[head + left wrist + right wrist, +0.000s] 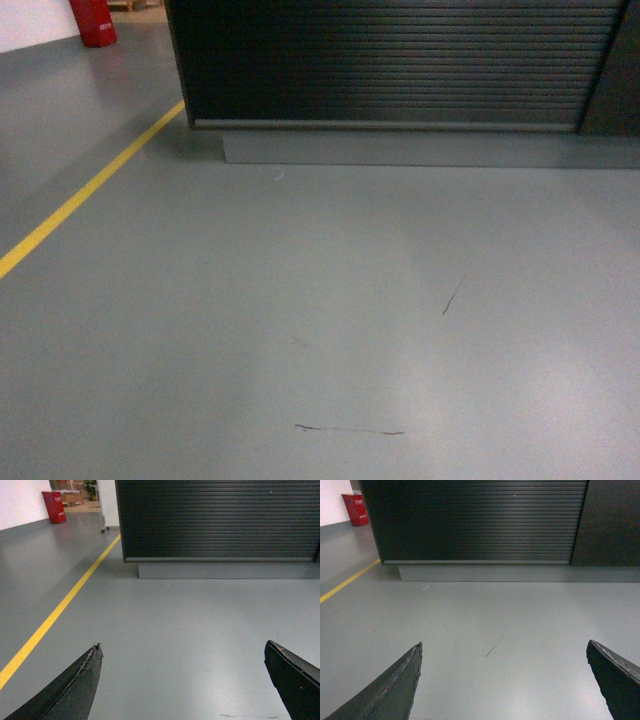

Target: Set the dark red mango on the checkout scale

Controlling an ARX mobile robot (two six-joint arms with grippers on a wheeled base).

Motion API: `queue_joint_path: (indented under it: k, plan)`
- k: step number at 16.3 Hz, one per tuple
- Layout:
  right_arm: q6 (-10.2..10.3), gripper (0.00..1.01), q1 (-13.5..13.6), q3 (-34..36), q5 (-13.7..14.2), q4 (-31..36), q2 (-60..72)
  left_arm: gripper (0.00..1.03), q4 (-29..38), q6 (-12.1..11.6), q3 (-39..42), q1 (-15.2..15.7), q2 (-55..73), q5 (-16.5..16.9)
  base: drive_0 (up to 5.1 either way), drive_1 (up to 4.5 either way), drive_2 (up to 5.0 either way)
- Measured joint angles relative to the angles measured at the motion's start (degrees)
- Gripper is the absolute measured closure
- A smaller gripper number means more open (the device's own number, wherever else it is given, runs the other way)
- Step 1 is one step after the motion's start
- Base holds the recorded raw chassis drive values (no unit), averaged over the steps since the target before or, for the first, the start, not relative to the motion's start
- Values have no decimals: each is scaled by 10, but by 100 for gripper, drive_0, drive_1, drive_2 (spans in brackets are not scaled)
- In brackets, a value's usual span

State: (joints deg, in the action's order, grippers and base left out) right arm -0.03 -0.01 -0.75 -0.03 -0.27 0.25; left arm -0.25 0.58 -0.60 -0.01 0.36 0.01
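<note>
The checkout [400, 60] stands ahead, a black counter front of horizontal ribbed slats on a grey plinth [420, 148]; it also fills the top of the left wrist view as checkout [220, 520] and of the right wrist view as checkout [480, 520]. Its top is cut off by the frame edges, so the scale and the dark red mango are out of view. My left gripper [182, 650] is open over bare floor, nothing between its fingers. My right gripper [504, 647] is likewise open and empty. Neither gripper appears in the head view.
Grey floor [320, 320] stretches between me and the counter, with dark scuff marks [452, 296]. A yellow line [90, 190] runs diagonally on the left. A red bin [93, 20] stands far left; a dark plain panel [612, 522] adjoins the slats on the right.
</note>
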Motion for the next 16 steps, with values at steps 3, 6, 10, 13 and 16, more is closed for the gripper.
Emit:
queue_joint_path:
  k: [3, 6, 10, 13, 16]
  plan:
    - [0, 3, 0, 0, 0, 0, 0, 5, 1, 0, 0, 0, 0, 0, -7, 221, -236]
    - [0, 3, 0, 0, 0, 0, 0, 5, 0, 0, 0, 0, 0, 0, -8, 216, -232]
    - [0, 3, 0, 0, 0, 1, 0, 5, 0, 0, 0, 0, 0, 0, -9, 214, -232]
    - [0, 3, 0, 0, 0, 1, 0, 5, 0, 0, 0, 0, 0, 0, 4, 224, -217]
    - [0, 3, 0, 0, 0, 1, 0, 5, 0, 0, 0, 0, 0, 0, 13, 231, -205]
